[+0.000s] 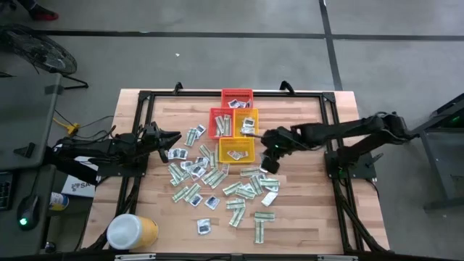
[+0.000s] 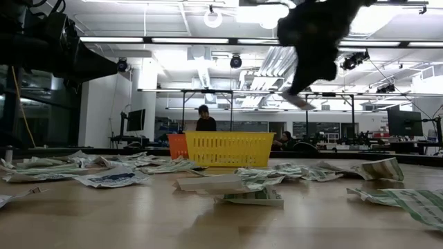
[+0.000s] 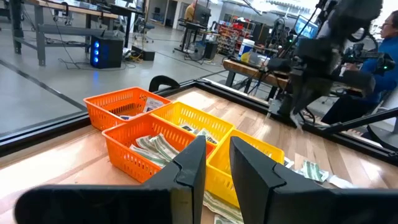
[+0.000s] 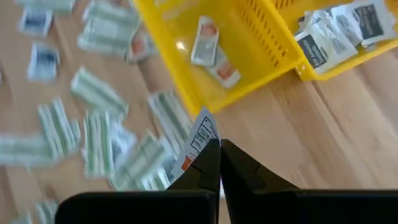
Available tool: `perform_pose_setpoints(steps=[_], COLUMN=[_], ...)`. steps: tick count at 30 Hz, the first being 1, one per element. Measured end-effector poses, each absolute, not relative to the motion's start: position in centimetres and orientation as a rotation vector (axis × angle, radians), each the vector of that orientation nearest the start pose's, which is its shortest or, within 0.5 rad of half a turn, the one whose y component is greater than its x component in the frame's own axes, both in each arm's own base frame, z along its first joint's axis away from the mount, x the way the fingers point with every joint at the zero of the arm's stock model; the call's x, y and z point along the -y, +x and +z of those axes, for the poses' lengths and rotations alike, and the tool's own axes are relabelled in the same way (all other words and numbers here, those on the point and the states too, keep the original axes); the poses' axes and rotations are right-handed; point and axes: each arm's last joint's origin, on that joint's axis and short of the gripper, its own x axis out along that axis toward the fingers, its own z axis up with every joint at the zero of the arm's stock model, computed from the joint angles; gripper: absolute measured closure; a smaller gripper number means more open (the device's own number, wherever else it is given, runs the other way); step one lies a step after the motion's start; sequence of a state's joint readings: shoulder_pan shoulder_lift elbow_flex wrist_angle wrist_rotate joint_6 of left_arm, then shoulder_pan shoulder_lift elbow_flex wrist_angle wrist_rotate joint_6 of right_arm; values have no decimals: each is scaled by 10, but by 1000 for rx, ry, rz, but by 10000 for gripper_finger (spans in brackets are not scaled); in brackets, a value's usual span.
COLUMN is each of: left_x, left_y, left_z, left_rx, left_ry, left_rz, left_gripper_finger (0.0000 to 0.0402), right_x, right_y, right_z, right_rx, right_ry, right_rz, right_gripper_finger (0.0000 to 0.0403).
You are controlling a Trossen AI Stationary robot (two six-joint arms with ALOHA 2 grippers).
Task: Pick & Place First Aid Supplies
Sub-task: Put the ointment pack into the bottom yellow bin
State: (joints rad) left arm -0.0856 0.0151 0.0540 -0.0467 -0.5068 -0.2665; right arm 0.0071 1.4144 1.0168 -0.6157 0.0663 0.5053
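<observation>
Dozens of first aid supplies [image 1: 217,185], pale green-and-white strips and white squares, lie flat and scattered on the wooden table. My right gripper [image 4: 220,149] hangs above the table beside the yellow basket [image 1: 237,150] and is shut on one small white packet [image 4: 198,138] with a barcode and an orange mark. Two like packets [image 4: 208,50] lie in that basket. My left gripper [image 3: 216,163] waits level at the table's left, its fingers a little apart with nothing between them. My right gripper pinches one end of the small white packet [image 4: 194,152] between its two fingertips. The fingers slant down from the table's right side. The rest of the packet sticks out past the fingertips [image 2: 299,101], lifted clear of the table.
Red [image 1: 237,96], orange [image 1: 221,122] and a second yellow basket [image 1: 247,119] stand in a cluster at the far middle, holding packets. A big yellow tub with a white lid [image 1: 133,230] lies at the near left corner. A black frame [image 1: 145,98] runs round the table edge.
</observation>
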Motion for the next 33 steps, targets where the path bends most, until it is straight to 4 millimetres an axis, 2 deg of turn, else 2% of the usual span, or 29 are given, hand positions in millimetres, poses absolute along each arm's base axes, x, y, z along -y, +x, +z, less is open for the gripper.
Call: perform_pose_setpoints(steps=[7, 14, 23, 33], left_x=[-6, -6, -6, -6], left_y=[92, 92, 92, 92], left_z=[176, 176, 176, 176], left_rx=[48, 48, 48, 48], left_ry=[-260, -260, -260, -260], left_rz=[420, 420, 420, 420], left_gripper_finger=[328, 328, 328, 328], right_x=[14, 23, 34, 36], right_y=[314, 328, 335, 333], right_z=[232, 214, 199, 198], right_rx=[-892, -855, -866, -898], right_ry=[588, 647, 657, 651], right_rz=[-399, -488, -528, -527], right_gripper_finger=[403, 403, 391, 316])
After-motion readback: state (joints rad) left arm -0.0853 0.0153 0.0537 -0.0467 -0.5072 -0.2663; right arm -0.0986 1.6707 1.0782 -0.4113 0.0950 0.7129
